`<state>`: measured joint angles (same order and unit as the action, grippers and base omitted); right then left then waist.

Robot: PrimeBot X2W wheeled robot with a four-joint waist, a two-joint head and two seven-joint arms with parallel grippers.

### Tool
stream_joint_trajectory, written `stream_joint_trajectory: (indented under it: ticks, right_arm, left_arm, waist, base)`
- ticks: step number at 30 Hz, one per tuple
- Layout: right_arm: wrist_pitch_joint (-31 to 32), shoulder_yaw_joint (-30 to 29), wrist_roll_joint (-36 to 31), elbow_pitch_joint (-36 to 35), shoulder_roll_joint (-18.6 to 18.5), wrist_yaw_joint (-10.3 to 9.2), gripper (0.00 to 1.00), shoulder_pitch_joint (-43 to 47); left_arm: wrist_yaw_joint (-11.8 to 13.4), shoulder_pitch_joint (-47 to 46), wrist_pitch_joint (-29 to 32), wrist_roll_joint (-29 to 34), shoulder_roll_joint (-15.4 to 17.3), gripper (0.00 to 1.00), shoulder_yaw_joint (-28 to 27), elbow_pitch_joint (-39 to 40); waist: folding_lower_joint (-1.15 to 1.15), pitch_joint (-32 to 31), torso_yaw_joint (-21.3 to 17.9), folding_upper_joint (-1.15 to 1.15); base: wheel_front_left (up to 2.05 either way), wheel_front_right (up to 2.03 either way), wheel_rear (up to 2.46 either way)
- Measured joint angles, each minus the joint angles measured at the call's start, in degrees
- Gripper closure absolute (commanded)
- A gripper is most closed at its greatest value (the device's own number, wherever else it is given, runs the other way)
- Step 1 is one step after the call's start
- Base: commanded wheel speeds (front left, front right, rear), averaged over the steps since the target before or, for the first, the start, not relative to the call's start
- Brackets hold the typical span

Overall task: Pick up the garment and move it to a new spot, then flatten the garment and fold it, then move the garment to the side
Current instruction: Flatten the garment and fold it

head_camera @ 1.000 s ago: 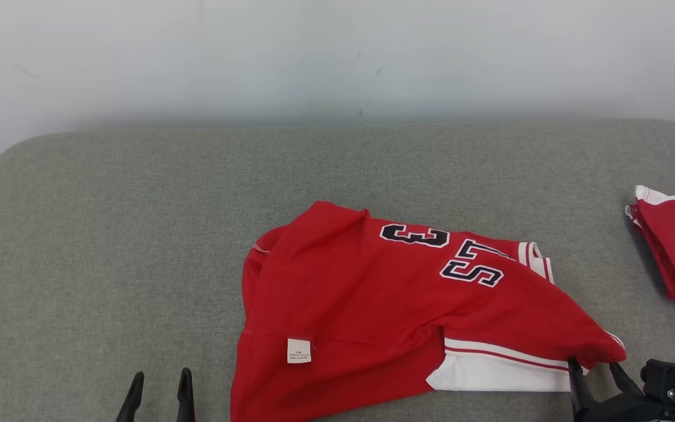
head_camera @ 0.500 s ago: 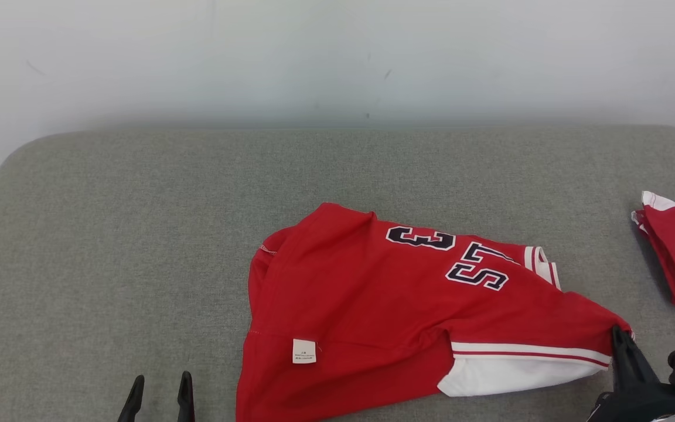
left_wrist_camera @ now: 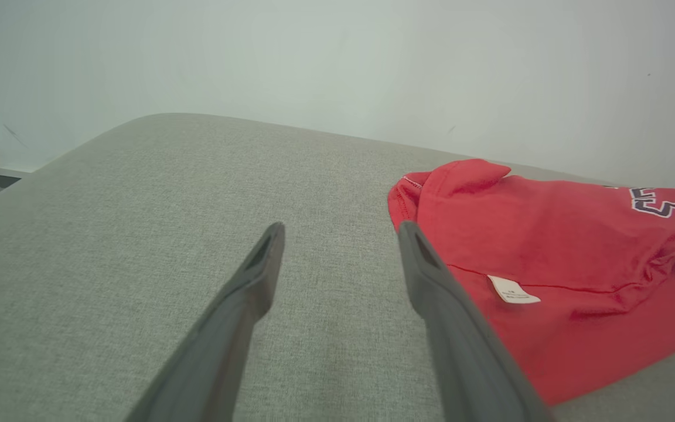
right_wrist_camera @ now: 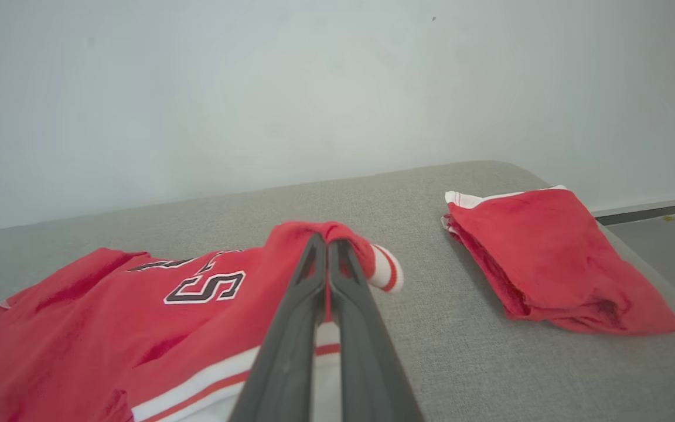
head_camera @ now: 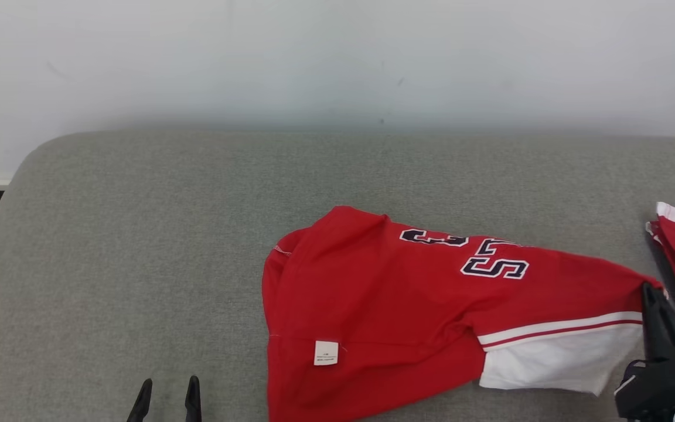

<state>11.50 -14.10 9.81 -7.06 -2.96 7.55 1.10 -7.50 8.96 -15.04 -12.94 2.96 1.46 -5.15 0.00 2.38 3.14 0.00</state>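
Lifted rightward, garment (head_camera: 384,293) corner pinched by right claw (head_camera: 648,289), left claw (head_camera: 169,384) spread

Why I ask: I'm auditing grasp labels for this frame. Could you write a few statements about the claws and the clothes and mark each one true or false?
1. The right claw is shut on an edge of the red jersey. True.
2. The left claw holds a fold of the jersey. False: it is open and empty, over the grey cushion beside the jersey.
3. A folded red garment lies on the cushion, apart from the jersey, on the robot's right. True.
4. The jersey is folded into a neat square. False: it is unfolded and rumpled, with its pinched edge drawn toward the right.
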Motion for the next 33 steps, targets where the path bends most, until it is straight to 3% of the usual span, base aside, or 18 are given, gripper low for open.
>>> stream_joint_trajectory:
  ticks: [4, 8, 14, 23, 24, 25, 33]
  right_arm:
    - [2.72, -1.59, 2.86, -3.48, 0.03, 0.00, 1.00, 0.45]
    - [4.14, -2.60, 2.65, -0.83, 0.07, 0.00, 1.00, -0.15]
    - [2.29, -3.74, -0.22, 11.34, 0.12, 0.00, 1.00, -8.90]
    - [-2.94, -9.85, -8.29, 30.61, 0.08, 0.00, 1.00, -22.18]
    - [-3.33, -10.34, -9.14, 32.23, 0.08, 0.00, 0.47, -22.99]
    - [-3.55, -10.89, -9.85, 33.63, 0.09, 0.00, 0.00, -23.65]
    - [-7.79, -11.27, -9.45, 38.41, 0.10, 0.00, 0.00, -24.76]
  left_arm:
    - [0.00, -0.07, 0.00, -0.19, -0.02, 0.00, 0.14, 0.01]
    - [0.00, -0.31, 0.00, -0.29, -0.02, 0.00, 0.52, 0.08]
    - [-0.01, -1.85, 0.00, -0.47, -0.02, 0.00, 1.08, 0.35]
    - [-0.01, -3.78, 0.00, -0.43, -0.03, 0.00, 2.55, 1.05]
    - [-0.01, -3.91, 0.00, -0.43, -0.03, 0.00, 2.67, 1.07]
    - [-0.01, -4.04, 0.00, -0.43, -0.03, 0.00, 2.67, 1.09]
    - [0.20, -3.38, 0.00, -0.44, -0.04, 0.00, 1.69, 1.24]
  waist:
    - [0.00, 0.32, 1.37, 0.00]
    - [0.00, 1.05, 2.51, 0.00]
    - [0.00, 2.81, 3.99, 0.00]
    - [0.00, 5.77, 6.86, 0.00]
    - [0.01, 6.04, 7.18, 0.00]
    - [0.00, 6.25, 7.46, 0.00]
    - [0.00, 5.59, 6.94, 0.00]
  base:
    - [0.00, 0.00, 0.00]
    - [0.00, 0.00, 0.00]
    - [0.00, 0.00, 0.00]
    - [0.00, 0.00, 0.00]
    - [0.00, 0.00, 0.00]
    - [0.00, 0.00, 0.00]
    - [0.00, 0.00, 0.00]
